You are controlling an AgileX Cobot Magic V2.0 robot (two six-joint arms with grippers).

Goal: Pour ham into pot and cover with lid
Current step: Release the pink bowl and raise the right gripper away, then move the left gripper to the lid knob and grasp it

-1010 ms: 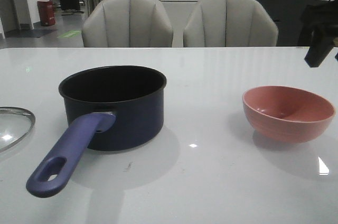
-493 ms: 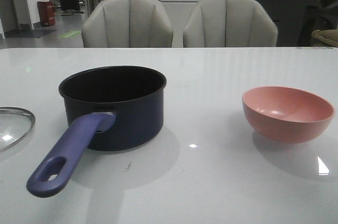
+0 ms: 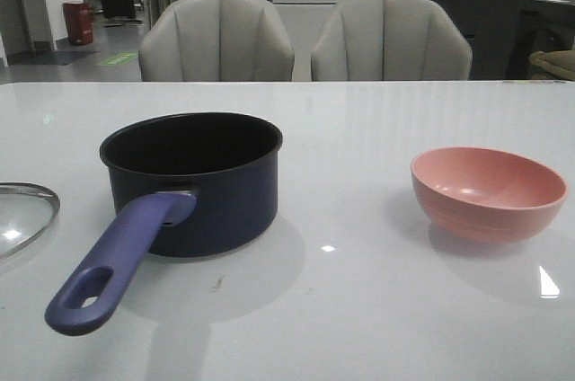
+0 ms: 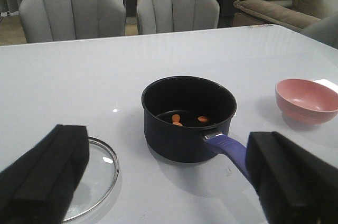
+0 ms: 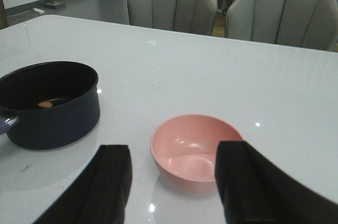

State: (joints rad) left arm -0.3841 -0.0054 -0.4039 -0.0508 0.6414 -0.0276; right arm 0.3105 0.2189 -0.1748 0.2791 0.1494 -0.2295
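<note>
The navy pot (image 3: 193,181) stands left of centre on the white table, its blue handle (image 3: 117,264) pointing toward the near edge. A few orange-pink ham chunks (image 4: 177,119) lie on its black floor; one ham chunk (image 5: 45,104) shows in the right wrist view. The glass lid (image 3: 22,215) lies flat at the far left, only part of it in the front view. The left gripper (image 4: 169,179) hangs open above and on the near side of the lid (image 4: 92,174) and pot (image 4: 187,115), holding nothing. The right gripper (image 5: 174,182) is open, raised near the empty pink bowl (image 5: 195,145). Neither gripper shows in the front view.
The empty pink bowl (image 3: 488,192) sits on the right side of the table. Two grey chairs (image 3: 216,39) stand behind the far edge of the table. A sofa (image 4: 285,7) is off to the right beyond the table.
The right arm, seen at the right edge of the front view a second ago, has withdrawn out of that view. Pot, lid and bowl have not moved.
</note>
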